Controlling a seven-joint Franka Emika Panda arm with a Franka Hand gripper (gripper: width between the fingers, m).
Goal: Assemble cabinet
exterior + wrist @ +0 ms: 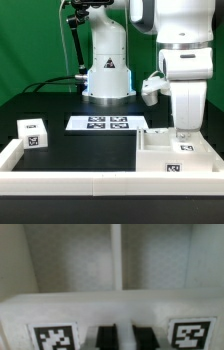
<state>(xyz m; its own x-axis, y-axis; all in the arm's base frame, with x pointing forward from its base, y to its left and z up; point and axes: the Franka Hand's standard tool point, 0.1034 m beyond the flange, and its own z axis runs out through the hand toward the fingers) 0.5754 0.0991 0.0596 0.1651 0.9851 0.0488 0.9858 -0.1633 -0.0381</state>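
The cabinet, a large white box frame with black-and-white tags, lies open side up at the exterior view's right front. My gripper reaches straight down onto its right wall. In the wrist view the cabinet fills the picture: a tagged wall in front, and an inner divider with two compartments behind it. My gripper has its two dark fingers nearly together, with a thin white strip of that wall between them. A small white tagged drawer box sits at the exterior view's left, well apart from the gripper.
The marker board lies on the black table in front of the robot's white base. A low white border rail runs along the table's front and left edges. Cables hang behind the base.
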